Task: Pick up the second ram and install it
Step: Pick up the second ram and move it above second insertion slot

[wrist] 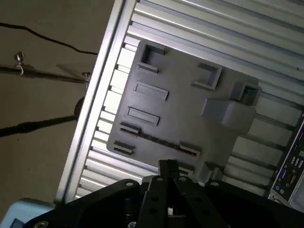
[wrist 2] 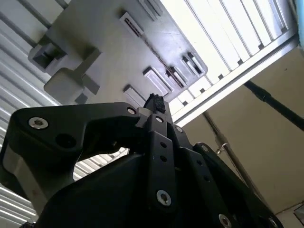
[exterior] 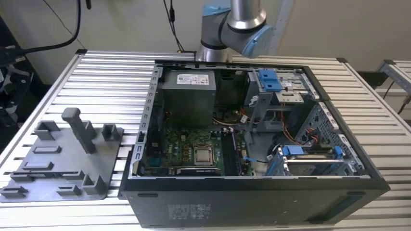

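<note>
Second wrist view, gripper [wrist 2: 154, 102] pinched together, facing grey tray [wrist 2: 118, 50]

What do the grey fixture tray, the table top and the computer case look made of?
Grey fixture tray: likely plastic, matte; uniform grey, blocky moulded shapes, no shine.
Table: probably aluminium; pale ribbed slats with a soft sheen.
Computer case: dark matte outer wall, painted metal or plastic, unclear; inner frame looks bare grey metal.
</note>
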You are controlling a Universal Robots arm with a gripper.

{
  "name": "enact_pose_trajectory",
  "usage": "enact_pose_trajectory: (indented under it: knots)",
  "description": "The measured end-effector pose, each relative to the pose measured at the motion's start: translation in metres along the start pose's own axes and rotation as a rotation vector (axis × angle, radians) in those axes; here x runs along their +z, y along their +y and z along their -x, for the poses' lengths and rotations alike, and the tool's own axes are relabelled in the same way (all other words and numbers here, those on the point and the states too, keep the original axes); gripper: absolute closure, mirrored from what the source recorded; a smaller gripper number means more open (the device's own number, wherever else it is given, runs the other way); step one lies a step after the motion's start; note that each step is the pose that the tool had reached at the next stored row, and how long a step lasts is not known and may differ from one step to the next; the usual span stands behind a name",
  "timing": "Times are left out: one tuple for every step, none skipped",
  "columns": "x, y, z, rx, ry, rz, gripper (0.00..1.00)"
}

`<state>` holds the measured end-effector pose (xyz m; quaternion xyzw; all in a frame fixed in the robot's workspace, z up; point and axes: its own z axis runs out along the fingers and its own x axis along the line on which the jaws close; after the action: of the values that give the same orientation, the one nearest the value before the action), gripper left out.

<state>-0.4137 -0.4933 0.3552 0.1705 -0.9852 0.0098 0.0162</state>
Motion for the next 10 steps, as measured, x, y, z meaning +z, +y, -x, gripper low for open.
enact_pose_trajectory:
  knots:
    - [0.0000,0.0000,0.0000,-0.018,-0.0002,-0.0007,0.89]
    - [0.0000,0.0000,0.0000,-0.037,-0.0005,-0.0013,0.89]
    - [0.0000,0.0000,0.0000,-0.055,-0.0008,-0.0020,0.89]
    - [0.0000,0.0000,0.0000,-0.073,-0.0010,-0.0026,0.89]
    - [0.0000,0.0000,0.0000,-0.091,-0.0013,-0.0032,0.89]
    - [0.0000,0.0000,0.0000,-0.109,-0.0014,-0.0039,0.89]
    - [-0.0001,0.0000,0.0000,-0.127,-0.0017,-0.0045,0.89]
    - [0.0000,0.0000,0.0000,-0.145,-0.0019,-0.0051,0.89]
    - [0.0000,0.0000,0.0000,-0.164,-0.0022,-0.0058,0.89]
    - [0.0000,0.0001,0.0000,-0.182,-0.0025,-0.0064,0.89]
